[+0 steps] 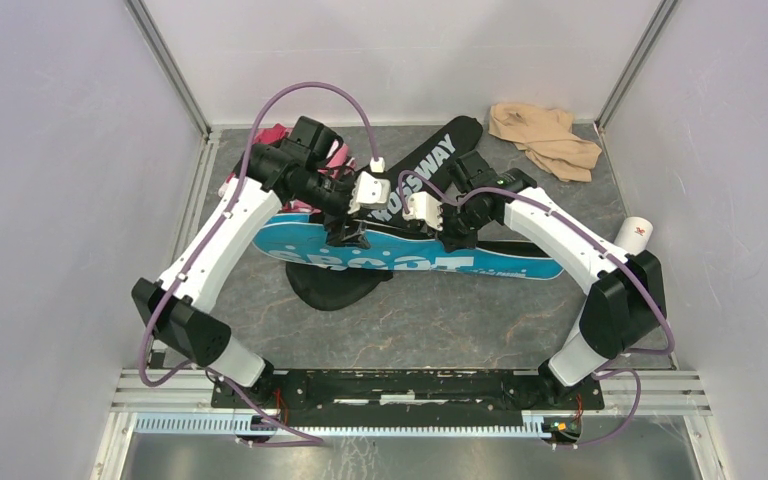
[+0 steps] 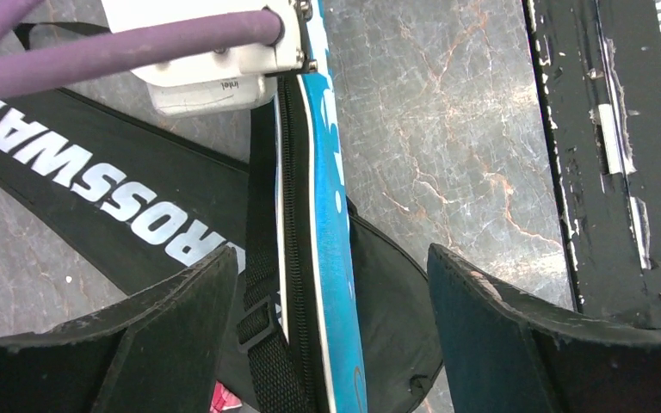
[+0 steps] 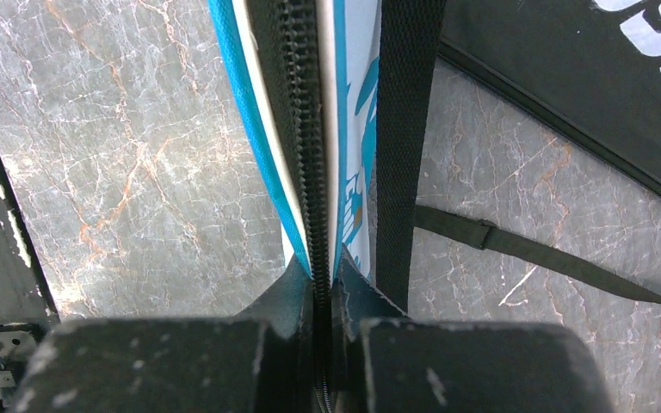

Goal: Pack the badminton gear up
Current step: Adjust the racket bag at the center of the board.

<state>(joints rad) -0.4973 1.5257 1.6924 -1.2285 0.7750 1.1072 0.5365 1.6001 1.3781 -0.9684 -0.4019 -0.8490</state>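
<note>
The blue "SPORT" racket cover (image 1: 400, 258) stands on its edge across the middle of the table, lifted over the black "CROSSWAY" cover (image 1: 410, 185). My right gripper (image 1: 450, 238) is shut on the blue cover's zipper edge (image 3: 314, 172), pinching it between both fingers. My left gripper (image 1: 345, 232) is open and straddles the same edge (image 2: 331, 258) without touching it; its fingers (image 2: 181, 318) stand wide on either side. A black webbing strap (image 2: 262, 327) hangs beside the zipper. A white tube (image 1: 636, 232) lies at the right wall. No rackets or shuttlecocks show.
A beige cloth (image 1: 545, 138) lies at the back right corner. A pink patterned cloth (image 1: 332, 155) sits behind my left arm at the back left. A thin black strap (image 3: 551, 254) trails over the marble tabletop. The black base rail (image 1: 410, 385) runs along the near edge.
</note>
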